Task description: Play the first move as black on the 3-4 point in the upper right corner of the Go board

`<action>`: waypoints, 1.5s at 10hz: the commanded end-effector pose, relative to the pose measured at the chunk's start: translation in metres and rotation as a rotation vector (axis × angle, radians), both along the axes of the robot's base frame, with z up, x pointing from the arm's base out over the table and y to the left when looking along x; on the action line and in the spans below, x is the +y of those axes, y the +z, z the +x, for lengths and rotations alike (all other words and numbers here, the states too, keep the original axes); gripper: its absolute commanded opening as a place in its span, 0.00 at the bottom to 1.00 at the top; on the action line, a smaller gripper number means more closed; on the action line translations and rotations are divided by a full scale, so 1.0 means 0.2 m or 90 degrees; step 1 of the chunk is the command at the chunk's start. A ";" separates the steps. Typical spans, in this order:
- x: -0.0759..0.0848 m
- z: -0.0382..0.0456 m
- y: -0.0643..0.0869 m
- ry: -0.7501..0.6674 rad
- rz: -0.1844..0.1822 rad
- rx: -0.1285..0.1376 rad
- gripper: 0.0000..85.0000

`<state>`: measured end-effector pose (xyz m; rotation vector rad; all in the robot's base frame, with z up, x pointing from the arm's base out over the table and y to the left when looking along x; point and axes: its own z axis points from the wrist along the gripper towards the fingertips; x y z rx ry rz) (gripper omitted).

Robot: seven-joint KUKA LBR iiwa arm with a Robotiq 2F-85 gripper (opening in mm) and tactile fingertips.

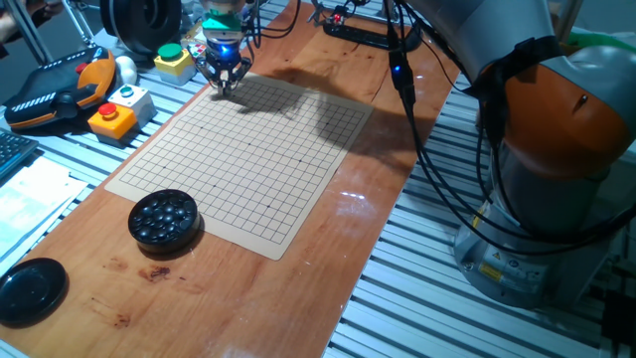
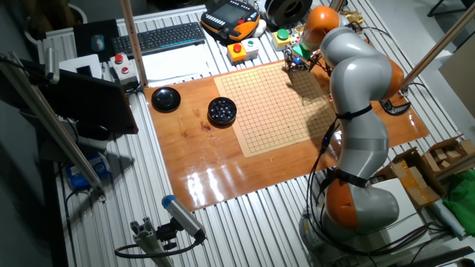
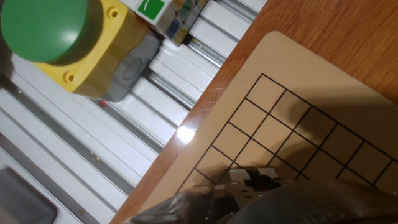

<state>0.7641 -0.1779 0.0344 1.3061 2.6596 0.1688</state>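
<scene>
The tan gridded Go board point(image 1: 248, 164) lies on the wooden table. My gripper point(image 1: 225, 88) hangs low over the board's upper right corner point(image 3: 280, 50), the corner nearest the button boxes, also seen in the other fixed view point(image 2: 297, 64). Its fingers are drawn together to a point. In the hand view the dark fingertips point(image 3: 249, 190) fill the bottom edge, a few lines in from the corner. A small dark shape between them looks like the black stone, mostly hidden. The fingers and their shadow cover the 3-4 point.
A black bowl of stones point(image 1: 164, 219) sits off the board's near left corner, its lid point(image 1: 30, 288) further left. A green button box point(image 3: 62, 37) and a red button box point(image 1: 117, 111) stand just past the table edge by the gripper. A keyboard point(image 2: 159, 37) lies behind.
</scene>
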 end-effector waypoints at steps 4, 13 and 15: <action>0.00 -0.001 0.00 0.004 -0.004 0.000 0.32; 0.00 0.006 -0.01 0.004 -0.001 -0.001 0.32; 0.00 0.006 -0.01 0.010 -0.006 0.000 0.32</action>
